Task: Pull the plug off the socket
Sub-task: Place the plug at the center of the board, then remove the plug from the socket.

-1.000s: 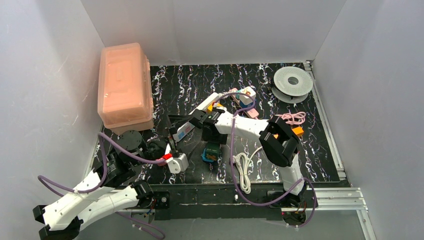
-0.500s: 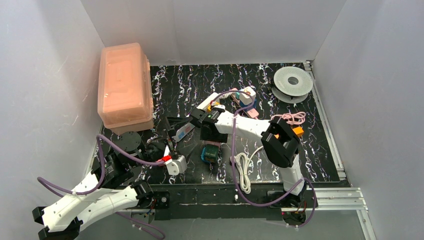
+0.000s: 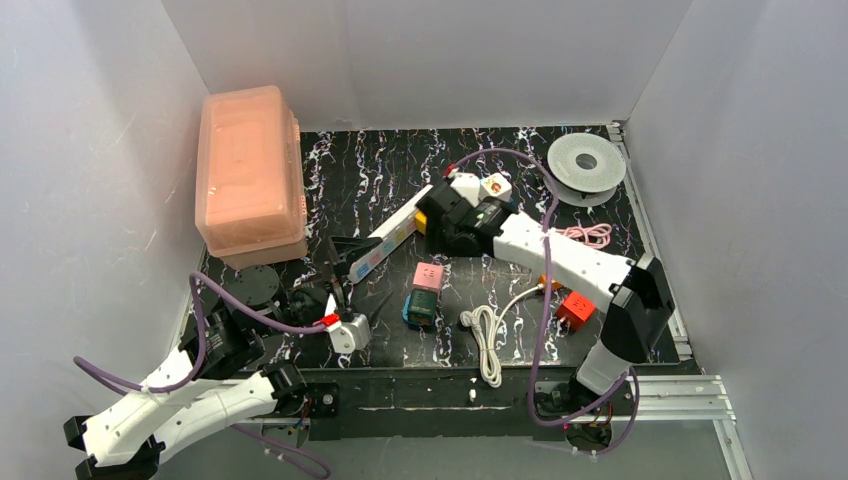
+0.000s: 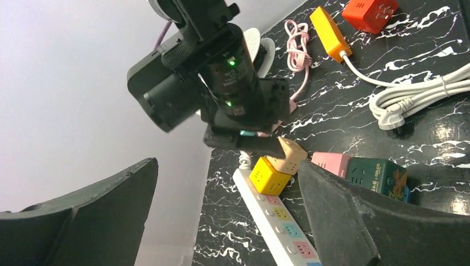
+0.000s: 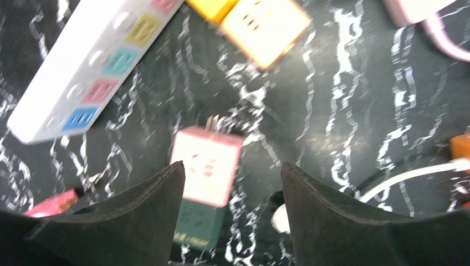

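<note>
The white power strip (image 3: 390, 238) lies diagonally mid-table, and also shows in the left wrist view (image 4: 277, 221) and the right wrist view (image 5: 94, 72). A yellow cube (image 4: 269, 175) sits on the strip's far end, with a beige cube (image 4: 288, 157) against it. A pink cube plug (image 3: 428, 277) lies loose on the table off the strip, prongs showing (image 5: 208, 166). My right gripper (image 3: 442, 228) is open and empty (image 5: 233, 164) above it. My left gripper (image 3: 342, 268) is open high above the table, nothing between its jaws.
A green cube (image 3: 420, 308) touches the pink plug. A coiled white cable (image 3: 487, 335), an orange block (image 4: 330, 25) and a red cube (image 3: 575, 310) lie to the right. A peach lidded box (image 3: 248, 180) stands far left. A grey spool (image 3: 586, 165) and a pink cable (image 3: 590, 236) lie far right.
My right arm has lifted its gripper higher above the table. The pink plug, red cube and orange block it covered now show. My left gripper has barely moved.
</note>
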